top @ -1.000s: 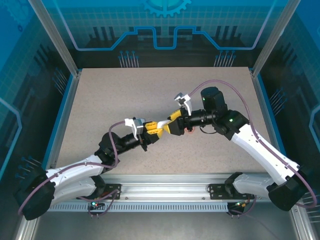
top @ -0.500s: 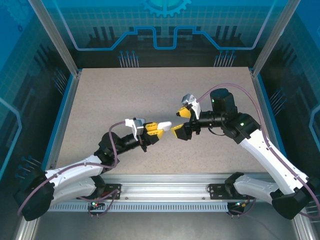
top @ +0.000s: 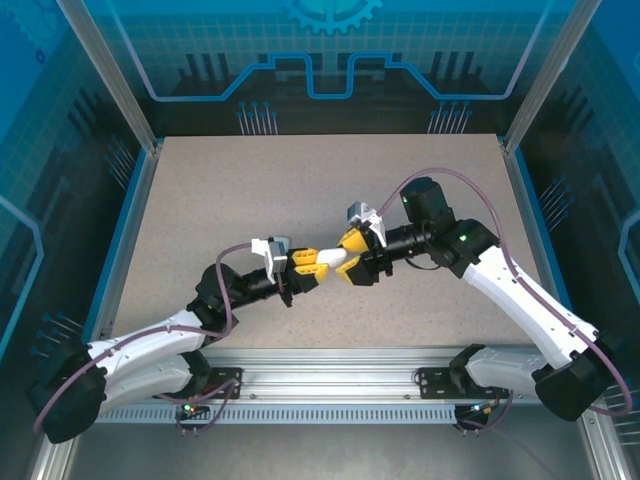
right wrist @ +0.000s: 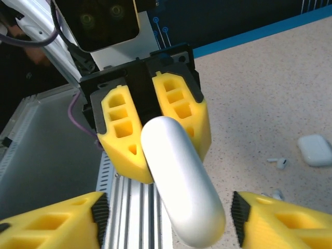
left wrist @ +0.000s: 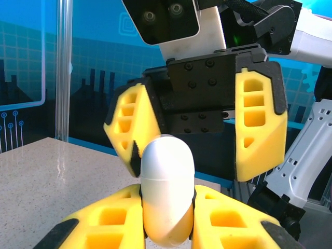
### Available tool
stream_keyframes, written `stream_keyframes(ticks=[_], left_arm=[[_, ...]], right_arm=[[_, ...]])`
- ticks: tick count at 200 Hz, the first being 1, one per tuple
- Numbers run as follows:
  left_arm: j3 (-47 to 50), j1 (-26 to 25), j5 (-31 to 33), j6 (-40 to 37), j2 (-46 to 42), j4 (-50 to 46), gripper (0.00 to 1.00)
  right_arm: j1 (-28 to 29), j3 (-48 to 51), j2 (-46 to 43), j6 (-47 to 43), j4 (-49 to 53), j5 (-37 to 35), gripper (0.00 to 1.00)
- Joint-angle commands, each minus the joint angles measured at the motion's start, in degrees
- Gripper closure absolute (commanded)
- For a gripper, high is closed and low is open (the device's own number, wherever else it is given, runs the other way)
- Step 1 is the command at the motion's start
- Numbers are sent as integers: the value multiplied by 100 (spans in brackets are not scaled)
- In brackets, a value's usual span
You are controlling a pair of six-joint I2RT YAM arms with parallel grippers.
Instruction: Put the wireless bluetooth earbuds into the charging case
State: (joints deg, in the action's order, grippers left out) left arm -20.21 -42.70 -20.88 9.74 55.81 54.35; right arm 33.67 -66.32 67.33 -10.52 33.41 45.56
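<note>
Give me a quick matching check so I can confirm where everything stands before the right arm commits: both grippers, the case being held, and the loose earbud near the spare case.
Things:
1. left gripper
2. right gripper
3. held charging case
4. white earbud

States:
A. lying loose on the table
B. fingers apart on either side of the case's free end, gaps visible
C. up in the air, clamped at one end
D. shut on the case

Pairs: 1-D, 2-B, 3-C, 4-A
</note>
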Motion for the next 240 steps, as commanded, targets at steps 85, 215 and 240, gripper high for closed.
stream_keyframes(ticks=[85, 215, 240], left_arm=[[-220, 40, -75, 180, 96, 173, 100], [255, 42, 1211, -520, -1188, -871, 17], [227, 40, 1652, -762, -1893, -1727, 16]], right_arm=[[148, 211, -32, 421, -426, 129, 65], [-568, 954, 176, 1414, -135, -1468, 78], [-641, 1318, 681, 1797, -431, -1671, 78]])
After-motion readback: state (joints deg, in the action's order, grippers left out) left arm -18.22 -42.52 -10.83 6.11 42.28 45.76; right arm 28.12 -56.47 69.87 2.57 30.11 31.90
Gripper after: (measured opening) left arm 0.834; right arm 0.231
